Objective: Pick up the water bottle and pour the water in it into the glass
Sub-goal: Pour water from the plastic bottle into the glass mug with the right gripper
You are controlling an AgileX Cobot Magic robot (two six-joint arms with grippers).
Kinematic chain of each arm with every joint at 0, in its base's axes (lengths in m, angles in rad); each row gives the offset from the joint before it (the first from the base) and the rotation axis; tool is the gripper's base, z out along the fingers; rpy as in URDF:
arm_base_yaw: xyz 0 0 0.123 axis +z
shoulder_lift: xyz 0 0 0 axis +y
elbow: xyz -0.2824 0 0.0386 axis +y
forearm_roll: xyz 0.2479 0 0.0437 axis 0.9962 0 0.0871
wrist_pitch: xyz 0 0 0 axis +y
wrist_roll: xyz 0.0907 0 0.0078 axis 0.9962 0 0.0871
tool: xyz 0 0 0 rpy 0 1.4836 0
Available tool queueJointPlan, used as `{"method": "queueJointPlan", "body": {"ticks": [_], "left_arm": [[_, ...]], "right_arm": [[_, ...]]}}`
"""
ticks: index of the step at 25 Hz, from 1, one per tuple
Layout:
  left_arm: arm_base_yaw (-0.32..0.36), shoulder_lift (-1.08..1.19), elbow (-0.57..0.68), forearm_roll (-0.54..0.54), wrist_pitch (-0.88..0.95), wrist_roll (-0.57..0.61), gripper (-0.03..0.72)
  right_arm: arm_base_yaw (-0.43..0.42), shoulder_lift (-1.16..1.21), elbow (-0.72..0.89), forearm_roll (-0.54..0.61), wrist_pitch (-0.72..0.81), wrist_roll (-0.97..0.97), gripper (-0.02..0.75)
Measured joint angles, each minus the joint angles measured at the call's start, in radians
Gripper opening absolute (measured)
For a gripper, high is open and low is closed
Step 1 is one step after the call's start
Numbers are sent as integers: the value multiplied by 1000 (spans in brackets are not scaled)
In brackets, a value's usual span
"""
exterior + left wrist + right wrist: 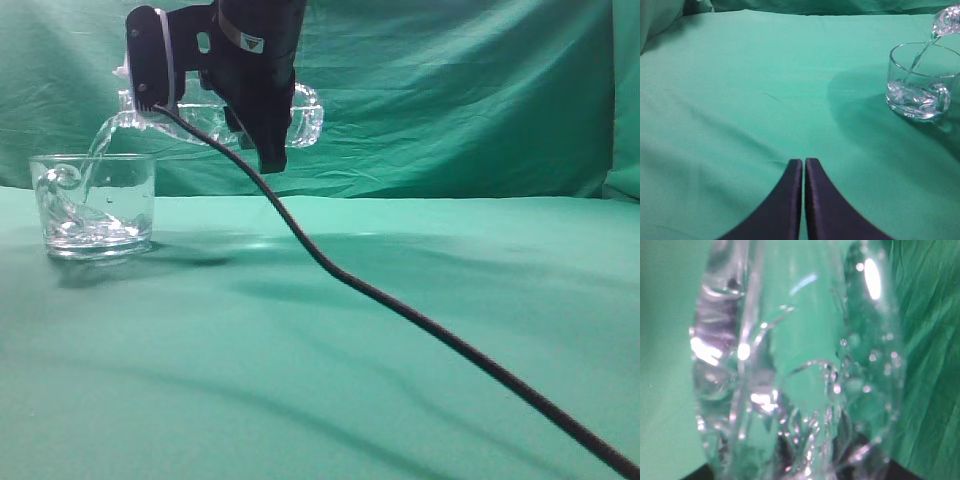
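The clear water bottle (305,115) lies nearly level in the air, held by my right gripper (240,95), which is shut on its body. Its neck points left, over the glass. A thin stream of water (97,150) falls from the neck into the glass (92,205), a short clear mug on the green cloth at the left. The glass holds some water at its bottom. In the right wrist view the bottle (800,370) fills the frame. In the left wrist view the glass (920,82) is at the upper right, and my left gripper (804,162) is shut and empty, well above the cloth.
A green cloth (400,330) covers the table and hangs behind as a backdrop. A black cable (400,305) runs from the right arm down across the cloth to the lower right corner.
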Motion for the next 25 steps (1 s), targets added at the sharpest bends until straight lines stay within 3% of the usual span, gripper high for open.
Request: {"method": "queueJointPlan", "body": {"ticks": [19,22,25], "left_arm": [[0,0,0,0,0,0,0],[0,0,0,0,0,0,0],[0,0,0,0,0,0,0]], "right_arm": [[0,0,0,-7,30,0,269],[0,0,0,49,30,13,269],[0,0,0,187,30,53,269]]}}
